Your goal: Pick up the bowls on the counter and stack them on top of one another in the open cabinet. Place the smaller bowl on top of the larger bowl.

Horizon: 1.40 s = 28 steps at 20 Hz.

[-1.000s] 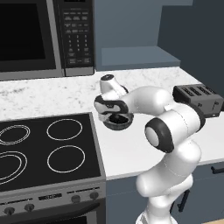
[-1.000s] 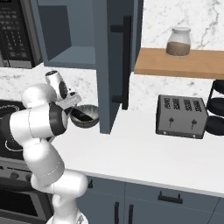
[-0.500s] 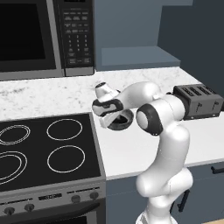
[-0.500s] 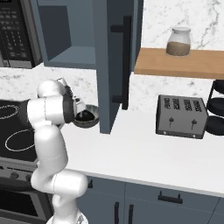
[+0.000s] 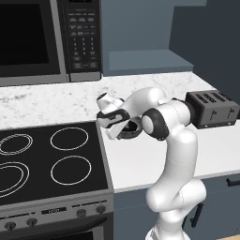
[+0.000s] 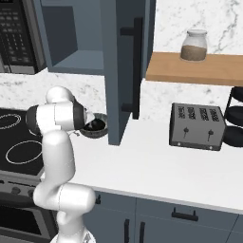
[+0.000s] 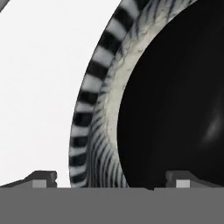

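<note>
The larger bowl [image 5: 136, 132], grey and ribbed, stands on the white counter [image 5: 140, 161] just right of the stovetop. The smaller bowl [image 7: 175, 96], glossy black, sits inside it; the grey ribbed rim [image 7: 94, 113] curves around it. My gripper [image 5: 121, 130] is down at the bowls' left edge and open. Its fingertips [image 7: 41, 177] straddle the grey rim, one outside and one over the black bowl, with clear gaps either side. From the right, the larger bowl [image 6: 97, 128] shows beside my arm. The open cabinet [image 5: 145, 61] is above and behind, its shelf floor [image 6: 80, 61] bare.
The black stovetop [image 5: 47, 159] borders the bowls on the left, under the microwave [image 5: 47, 37]. A blue-grey cabinet door [image 6: 128, 71] hangs close to the right of the bowls. A toaster [image 6: 197, 126] stands farther right, below a wooden shelf with a jar [image 6: 194, 45].
My hand has come down and slightly left to the bowls' rim, and the elbow has swung right. The smaller bowl has settled flatter in the larger one.
</note>
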{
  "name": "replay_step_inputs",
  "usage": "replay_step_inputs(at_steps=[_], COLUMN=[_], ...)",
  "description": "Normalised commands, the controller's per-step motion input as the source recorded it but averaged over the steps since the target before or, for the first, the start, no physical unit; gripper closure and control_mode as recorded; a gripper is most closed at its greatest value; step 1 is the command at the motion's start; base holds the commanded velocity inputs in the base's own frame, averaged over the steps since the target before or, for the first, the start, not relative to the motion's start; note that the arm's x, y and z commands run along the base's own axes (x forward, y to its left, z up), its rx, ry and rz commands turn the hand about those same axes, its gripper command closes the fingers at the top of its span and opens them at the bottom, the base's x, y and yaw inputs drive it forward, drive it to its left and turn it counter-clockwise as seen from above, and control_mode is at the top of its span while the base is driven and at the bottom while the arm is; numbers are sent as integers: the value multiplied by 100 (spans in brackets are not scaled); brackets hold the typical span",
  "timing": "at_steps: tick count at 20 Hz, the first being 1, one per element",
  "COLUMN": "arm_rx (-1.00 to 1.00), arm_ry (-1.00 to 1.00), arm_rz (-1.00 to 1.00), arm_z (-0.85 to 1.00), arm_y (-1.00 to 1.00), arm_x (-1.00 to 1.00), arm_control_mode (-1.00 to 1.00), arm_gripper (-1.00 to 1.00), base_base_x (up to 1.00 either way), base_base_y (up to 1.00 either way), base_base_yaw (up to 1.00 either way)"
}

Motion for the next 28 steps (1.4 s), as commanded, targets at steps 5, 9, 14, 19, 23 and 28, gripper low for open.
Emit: replay_step_inputs(at_steps=[5, 9, 14, 19, 23, 28], arm_rx=[-3, 0, 0, 0, 1, 11], arm_ry=[0, 0, 0, -5, -27, -42], arm_rz=[0, 0, 0, 2, 2, 0], arm_z=[-32, -5, 0, 0, 27, 97], arm_y=[-18, -4, 0, -6, -15, -46], arm_x=[0, 0, -5, -62, -88, -82], arm_control_mode=[-100, -100, -100, -100, -100, -100], arm_gripper=[100, 100, 100, 100, 100, 100], base_base_x=[0, 0, 0, 0, 0, 0], base_base_y=[0, 0, 0, 0, 0, 0], base_base_yaw=[0, 0, 0, 0, 0, 0])
